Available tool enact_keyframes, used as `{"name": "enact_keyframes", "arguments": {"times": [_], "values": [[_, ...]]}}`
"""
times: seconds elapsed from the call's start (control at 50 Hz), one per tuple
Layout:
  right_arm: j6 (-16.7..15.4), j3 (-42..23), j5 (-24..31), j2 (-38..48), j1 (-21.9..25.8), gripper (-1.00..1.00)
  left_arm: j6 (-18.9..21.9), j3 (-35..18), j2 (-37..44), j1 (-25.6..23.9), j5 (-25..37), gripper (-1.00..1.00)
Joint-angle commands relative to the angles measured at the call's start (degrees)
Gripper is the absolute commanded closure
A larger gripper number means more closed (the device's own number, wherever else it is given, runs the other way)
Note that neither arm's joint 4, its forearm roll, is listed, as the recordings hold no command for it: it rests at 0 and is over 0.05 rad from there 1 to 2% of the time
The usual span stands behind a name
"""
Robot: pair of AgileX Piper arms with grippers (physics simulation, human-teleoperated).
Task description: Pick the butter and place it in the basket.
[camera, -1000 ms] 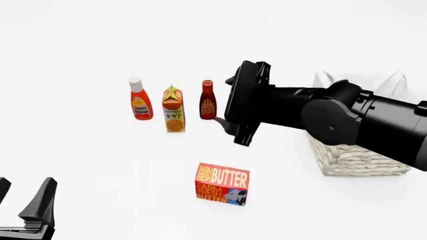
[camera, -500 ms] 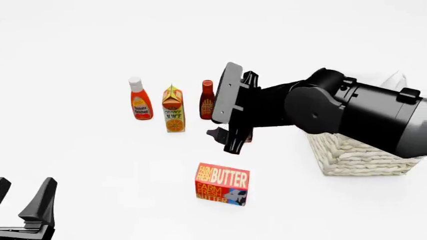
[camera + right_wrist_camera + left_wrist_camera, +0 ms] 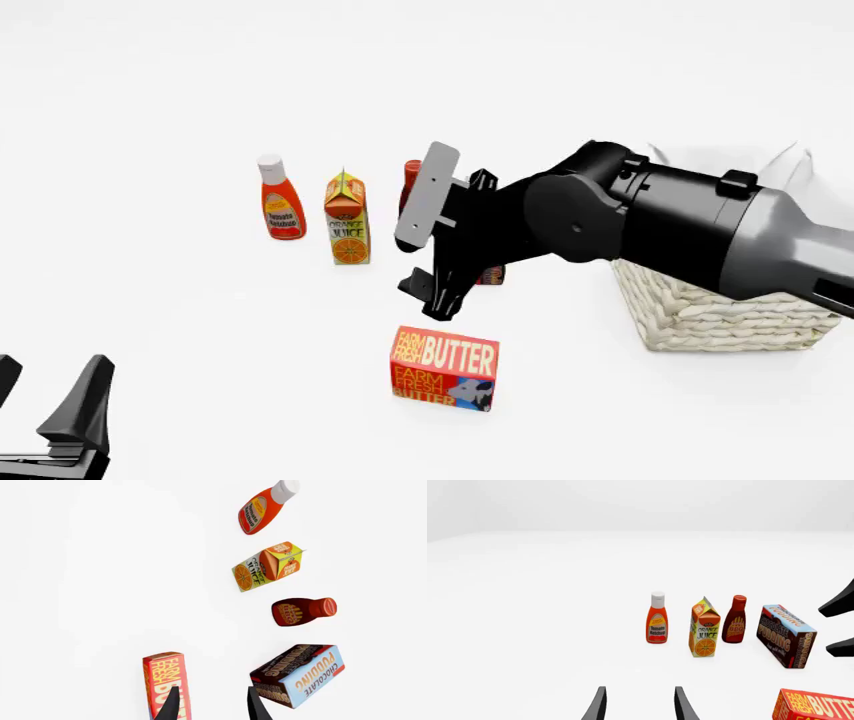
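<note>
right hand [image 3: 430,285] hanging over the surface [image 3: 200,330], just behind and above the butter [image 3: 445,367], fingers spread with nothing between them. in the right wrist view, the fingertips [image 3: 175,705] framing a gap beside the carton's end, one tip crossing its edge; whether touching, cannot tell. not yet gripped, by the look of it.

early stage, judged from this: butter lying on the surface, near the front, well apart from the basket [image 3: 721,310] off to the right. still to do: lowering onto the carton, closing, lifting, carrying across, releasing inside the rim.

around the hand: chocolate pudding box [image 3: 298,675] well behind the butter, largely hidden behind the arm in the front view. likely the closest thing to brush during the descent. next to it, a row of bbq sauce bottle [image 3: 735,626], orange juice carton [image 3: 348,231] and ketchup bottle [image 3: 279,210], all upright and well apart from the butter. nothing seen between butter and basket except the arm itself.

left hand [image 3: 54,420] down at the near left corner, fingers spread, holding nothing, well clear of everything.
</note>
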Motion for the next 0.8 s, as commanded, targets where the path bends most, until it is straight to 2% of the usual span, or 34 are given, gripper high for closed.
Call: {"name": "enact_keyframes", "arguments": {"times": [0.02,0.36,0.8], "values": [[1.31,0.5,-0.27,2.75,0.01,-1.0,0.0,0.0,0.0,0.0,0.0,-1.0],[1.41,4.13,-3.28,5.16,1.48,-1.0,0.0,0.0,0.0,0.0,0.0,-1.0],[2.0,7.54,-4.16,4.34,3.86,-1.0,0.0,0.0,0.0,0.0,0.0,-1.0]]}}
